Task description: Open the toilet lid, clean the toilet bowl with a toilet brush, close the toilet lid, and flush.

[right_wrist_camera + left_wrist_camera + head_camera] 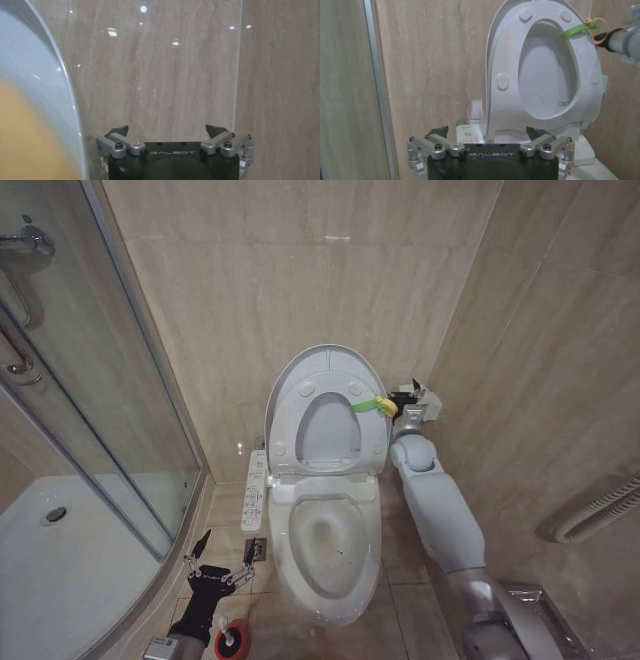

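I see the toilet lid [330, 380] raised against the wall; scrubbing, closing and flushing remain. My right gripper [410, 402] sits beside its loop, apparently empty, and the left gripper [213, 565] is spread empty above the toilet brush [228, 641].

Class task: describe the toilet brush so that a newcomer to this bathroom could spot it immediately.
Start at the white toilet bowl and look to the floor beside its base, toward the glass shower enclosure. The toilet brush stands there under the left gripper, seated in a small red cup holder.
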{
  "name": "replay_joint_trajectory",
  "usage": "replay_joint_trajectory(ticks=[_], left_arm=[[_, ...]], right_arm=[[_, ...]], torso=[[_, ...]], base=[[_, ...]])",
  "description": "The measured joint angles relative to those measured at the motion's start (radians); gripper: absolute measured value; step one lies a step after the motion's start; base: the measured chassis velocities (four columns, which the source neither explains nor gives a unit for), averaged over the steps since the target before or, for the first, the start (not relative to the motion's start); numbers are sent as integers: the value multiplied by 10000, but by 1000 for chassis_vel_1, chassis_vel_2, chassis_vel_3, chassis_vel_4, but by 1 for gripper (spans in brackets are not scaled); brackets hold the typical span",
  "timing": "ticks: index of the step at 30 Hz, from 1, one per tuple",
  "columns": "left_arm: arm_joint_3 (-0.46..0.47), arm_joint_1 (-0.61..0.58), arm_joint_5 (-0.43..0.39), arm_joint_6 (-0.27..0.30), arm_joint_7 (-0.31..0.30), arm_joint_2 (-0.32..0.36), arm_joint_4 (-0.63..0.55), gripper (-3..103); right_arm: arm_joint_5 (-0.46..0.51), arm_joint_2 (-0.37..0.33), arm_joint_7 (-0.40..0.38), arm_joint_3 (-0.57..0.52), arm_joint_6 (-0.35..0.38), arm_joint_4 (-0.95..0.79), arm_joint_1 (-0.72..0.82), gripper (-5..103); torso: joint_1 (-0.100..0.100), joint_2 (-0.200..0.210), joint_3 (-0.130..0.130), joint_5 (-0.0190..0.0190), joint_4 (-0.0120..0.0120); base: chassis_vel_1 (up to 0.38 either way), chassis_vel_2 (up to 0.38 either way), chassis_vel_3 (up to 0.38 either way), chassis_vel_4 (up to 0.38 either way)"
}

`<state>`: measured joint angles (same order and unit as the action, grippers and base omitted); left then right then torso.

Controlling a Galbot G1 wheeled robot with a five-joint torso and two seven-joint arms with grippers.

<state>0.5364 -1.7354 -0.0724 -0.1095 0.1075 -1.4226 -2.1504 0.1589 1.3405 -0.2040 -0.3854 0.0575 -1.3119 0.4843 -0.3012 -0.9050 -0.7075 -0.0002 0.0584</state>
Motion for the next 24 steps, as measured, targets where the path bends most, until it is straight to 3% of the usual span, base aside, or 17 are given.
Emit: replay_joint_trajectory(ticks=[8,24], left_arm=[[0,0,0,0,0,0,0,100],[0,0,0,0,0,0,0,100]], right_arm=[[527,-701,180,-9,53,-792,899,100],[1793,-1361,241,28,504,-2346,2013,100]], torso=[[0,1,0,3,0],[0,0,1,0,9]], base=[[0,0,0,0],[0,0,0,0]])
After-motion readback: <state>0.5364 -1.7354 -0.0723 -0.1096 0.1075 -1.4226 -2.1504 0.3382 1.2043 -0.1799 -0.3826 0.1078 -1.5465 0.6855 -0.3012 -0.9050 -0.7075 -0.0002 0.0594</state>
